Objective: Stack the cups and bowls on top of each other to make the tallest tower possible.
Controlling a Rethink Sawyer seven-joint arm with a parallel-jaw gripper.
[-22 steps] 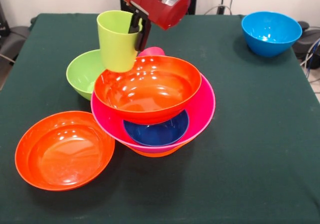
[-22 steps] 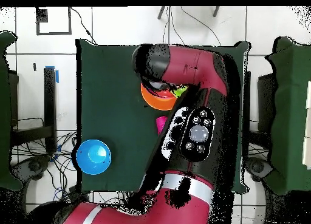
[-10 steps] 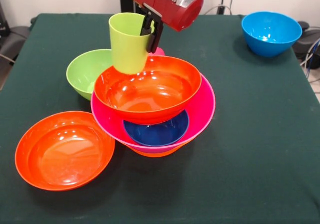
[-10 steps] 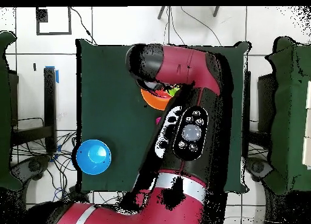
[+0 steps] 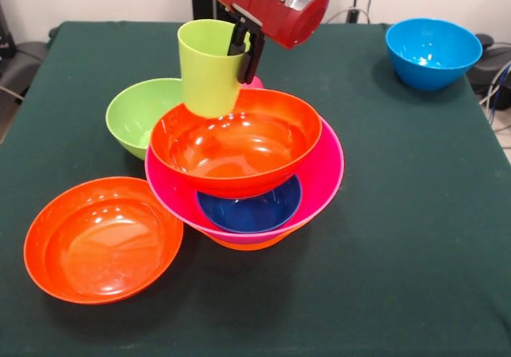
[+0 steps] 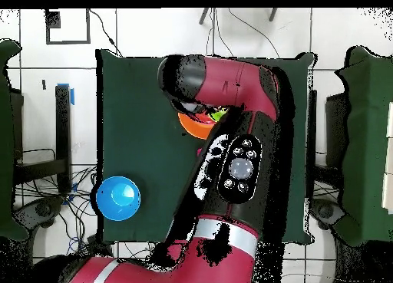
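Gripper [image 5: 244,49] of mine pinched the green cup's [image 5: 209,67] rim, holding it upright above the orange bowl's [image 5: 236,141] back edge. That bowl sat tilted in the pink bowl [image 5: 323,173].

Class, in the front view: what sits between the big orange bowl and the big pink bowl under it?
The small dark blue bowl, visible in the front view.

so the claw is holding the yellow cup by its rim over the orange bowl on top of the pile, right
Not quite: the cup is lime green, not yellow. The front view shows the claw shut on its rim, holding it over the back edge of the orange bowl that tops the pile.
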